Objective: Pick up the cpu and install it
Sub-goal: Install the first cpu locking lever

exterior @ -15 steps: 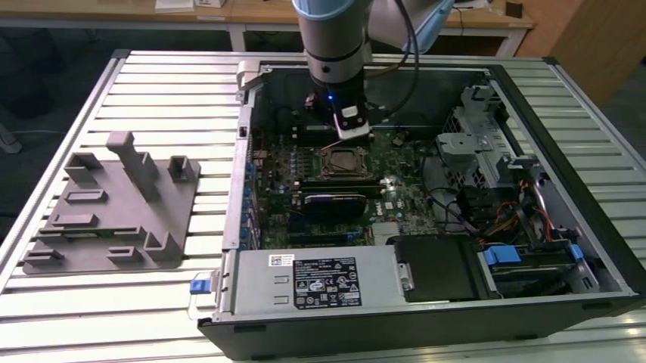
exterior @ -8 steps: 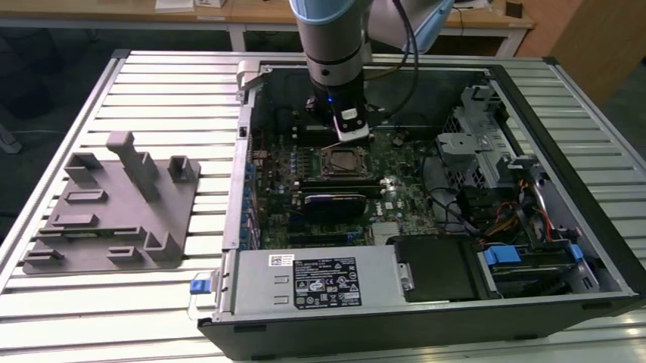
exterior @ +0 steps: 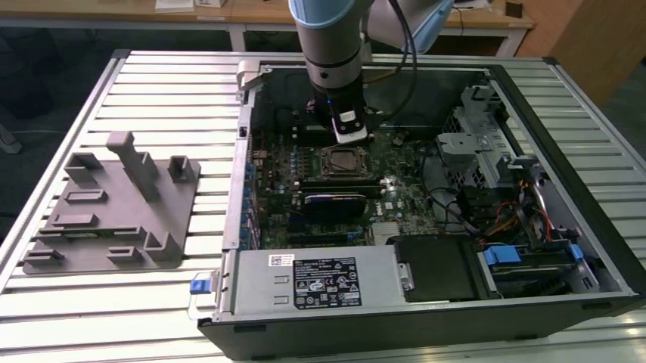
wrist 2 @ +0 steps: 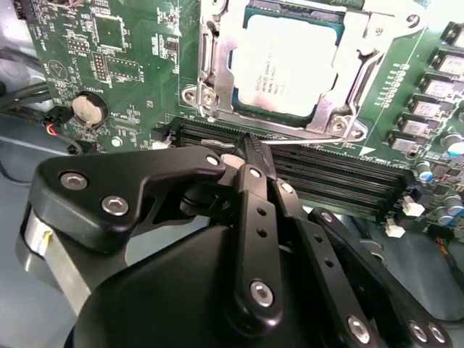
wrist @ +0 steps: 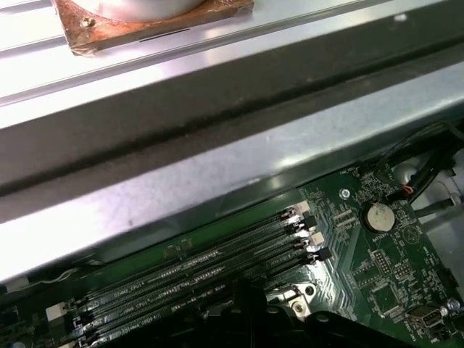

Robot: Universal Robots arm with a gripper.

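Note:
The cpu (wrist 2: 286,65), silver-topped, lies flat inside the metal frame of the motherboard socket (wrist 2: 210,58); in the exterior view the cpu (exterior: 343,159) sits mid-board inside the open computer case. My gripper (wrist 2: 249,147) hovers just beside the socket's edge, over the memory slots (wrist 2: 326,177), its black fingers (wrist 2: 254,217) pressed together with nothing visible between them. A thin metal socket lever (wrist 2: 304,143) runs right by the fingertips. In the exterior view the gripper (exterior: 349,136) hangs just behind the socket.
A grey plastic tray (exterior: 111,212) with upright posts stands on the slatted table at the exterior view's left. Case walls (exterior: 247,151) surround the board; a power supply (exterior: 313,280), cables (exterior: 474,212) and a drive cage (exterior: 485,144) crowd the near and right sides. A coin battery (wrist: 377,215) sits near the slots.

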